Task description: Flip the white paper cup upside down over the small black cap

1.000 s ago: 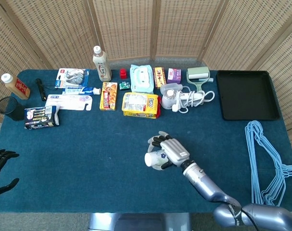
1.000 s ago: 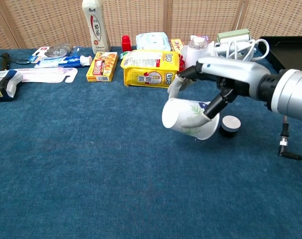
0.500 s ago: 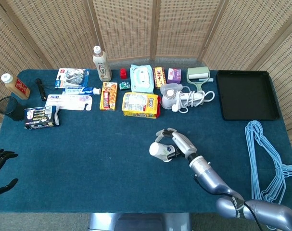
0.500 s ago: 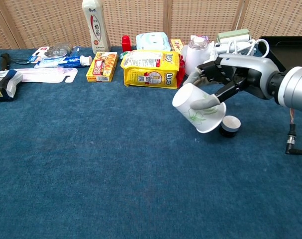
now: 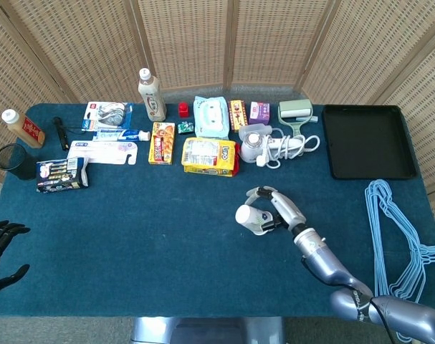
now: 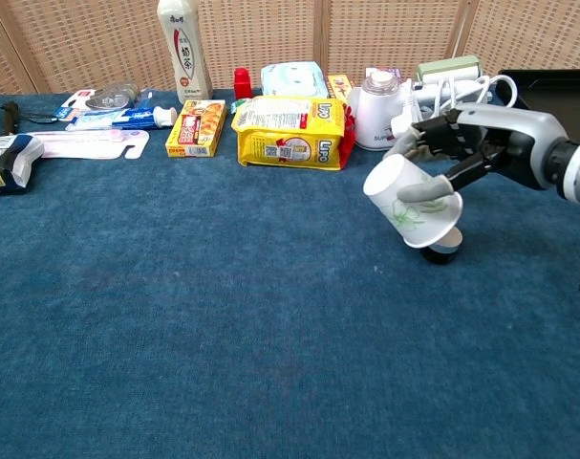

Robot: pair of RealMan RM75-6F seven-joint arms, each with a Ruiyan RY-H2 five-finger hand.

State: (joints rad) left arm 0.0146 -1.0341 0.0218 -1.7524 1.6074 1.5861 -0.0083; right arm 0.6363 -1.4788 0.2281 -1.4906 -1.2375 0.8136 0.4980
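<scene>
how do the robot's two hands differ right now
The right hand grips the white paper cup, tilted mouth-down over the small black cap; the left hand holds nothing. The right hand is raised mid-table, while the left hand is held higher, above the table's near left edge.

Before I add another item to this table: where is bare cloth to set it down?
The front half of the table is bare, from the left hand across to the right hand holding the white paper cup. The back row, bottle to black tray, is crowded; blue hangers take the right edge.
</scene>
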